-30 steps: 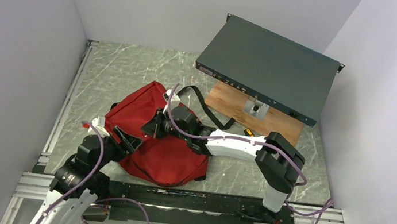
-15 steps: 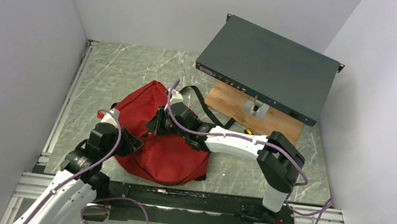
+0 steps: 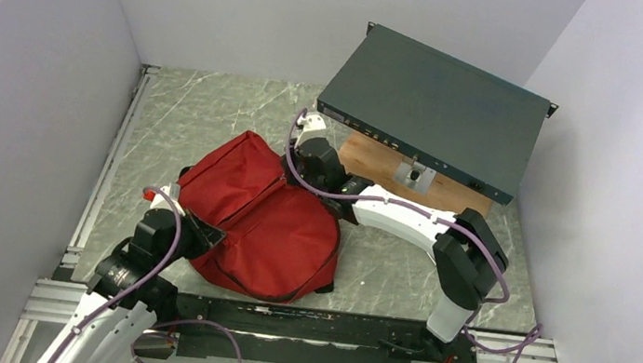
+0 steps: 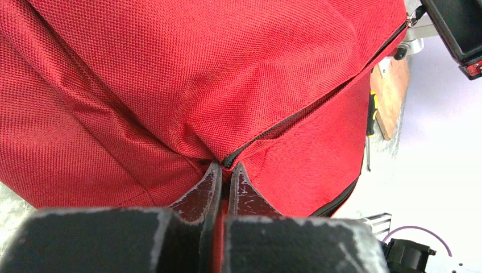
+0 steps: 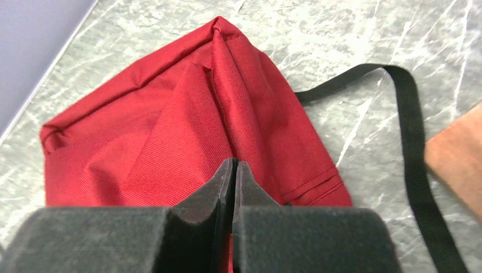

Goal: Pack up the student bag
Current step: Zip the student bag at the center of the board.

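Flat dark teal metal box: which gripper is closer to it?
Right. The right gripper hangs close to the box's near-left corner; the left gripper is across the dark red fabric backpack, pinching its zip.

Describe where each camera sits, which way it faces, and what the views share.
Top external: above and behind the bases, looking down on the table, student bag and teal box; left arm and right arm show.
Left wrist: on the left arm, facing rightward across the bag; left gripper, pinching the bag at the zip's end, fills the bottom.
Right wrist: on the right arm, facing leftward over the bag and black strap; right gripper, shut, shows.
Shared: all three see the bag and wooden board.
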`<control>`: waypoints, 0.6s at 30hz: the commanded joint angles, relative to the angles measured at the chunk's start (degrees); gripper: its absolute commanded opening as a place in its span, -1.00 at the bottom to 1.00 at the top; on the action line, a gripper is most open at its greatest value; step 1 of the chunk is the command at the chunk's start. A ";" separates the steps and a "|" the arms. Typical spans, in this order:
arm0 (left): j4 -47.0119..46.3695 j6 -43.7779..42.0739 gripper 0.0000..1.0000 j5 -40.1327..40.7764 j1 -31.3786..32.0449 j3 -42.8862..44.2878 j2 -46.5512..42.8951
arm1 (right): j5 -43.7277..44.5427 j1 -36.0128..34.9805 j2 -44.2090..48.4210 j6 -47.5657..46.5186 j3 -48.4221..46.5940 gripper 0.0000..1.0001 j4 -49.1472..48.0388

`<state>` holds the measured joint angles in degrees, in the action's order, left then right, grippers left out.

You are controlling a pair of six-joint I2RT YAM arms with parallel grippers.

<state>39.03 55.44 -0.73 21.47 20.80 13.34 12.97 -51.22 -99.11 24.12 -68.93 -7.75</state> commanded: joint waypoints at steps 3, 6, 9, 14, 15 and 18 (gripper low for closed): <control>3.22 -0.64 -0.97 0.65 0.06 2.87 2.13 | 1.83 1.15 2.20 -13.00 -3.19 -0.81 -1.30; 3.96 -1.55 -0.36 0.23 0.06 5.22 2.82 | 0.90 0.31 4.53 -12.84 -4.70 -0.25 5.53; 5.25 -3.88 0.28 0.53 0.06 8.54 2.00 | 0.48 -0.89 9.30 -12.86 -4.49 0.04 13.20; 5.66 -11.75 0.70 0.62 0.01 15.58 -0.03 | -6.58 -1.24 21.47 -10.22 -2.96 0.31 25.57; 5.40 -13.68 0.76 0.58 -0.01 17.86 -0.09 | -7.23 -1.25 25.45 -9.72 -2.85 0.38 28.82; 4.16 -19.00 0.88 2.75 0.06 23.37 -0.02 | -7.46 -1.25 36.26 -9.89 -2.18 0.95 34.14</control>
<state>45.50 45.45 -0.14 21.47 37.28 13.89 7.99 -52.49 -75.46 13.87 -70.43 16.95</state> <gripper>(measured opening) 0.917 0.795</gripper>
